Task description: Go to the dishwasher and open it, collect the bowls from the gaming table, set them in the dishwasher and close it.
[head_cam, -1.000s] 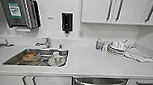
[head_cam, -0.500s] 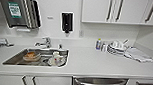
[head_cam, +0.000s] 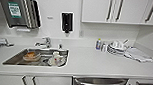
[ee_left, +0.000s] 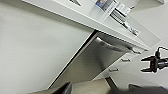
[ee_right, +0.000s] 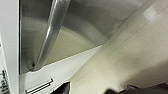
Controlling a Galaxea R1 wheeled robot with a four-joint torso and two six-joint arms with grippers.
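The dishwasher (head_cam: 99,84) sits under the white counter at the lower middle of the head view, steel-fronted with a horizontal bar handle. Its door stands upright against the cabinets. The left wrist view shows the steel front (ee_left: 100,57) at a slant, and off to its side my right gripper (ee_left: 143,65) hangs open with nothing between its black fingers, apart from the door. In the right wrist view the bar handle (ee_right: 50,35) runs close by across the steel front. The bowls and the gaming table are out of view.
A steel sink (head_cam: 14,58) with dishes (head_cam: 55,60) and a tap (head_cam: 45,41) lies left of the dishwasher. Stacked plates (head_cam: 117,48), small bottles (head_cam: 99,44) and a cloth (head_cam: 138,55) sit at the counter's right. A towel dispenser (head_cam: 18,11), a soap dispenser (head_cam: 67,22) and upper cabinets (head_cam: 119,9) hang above.
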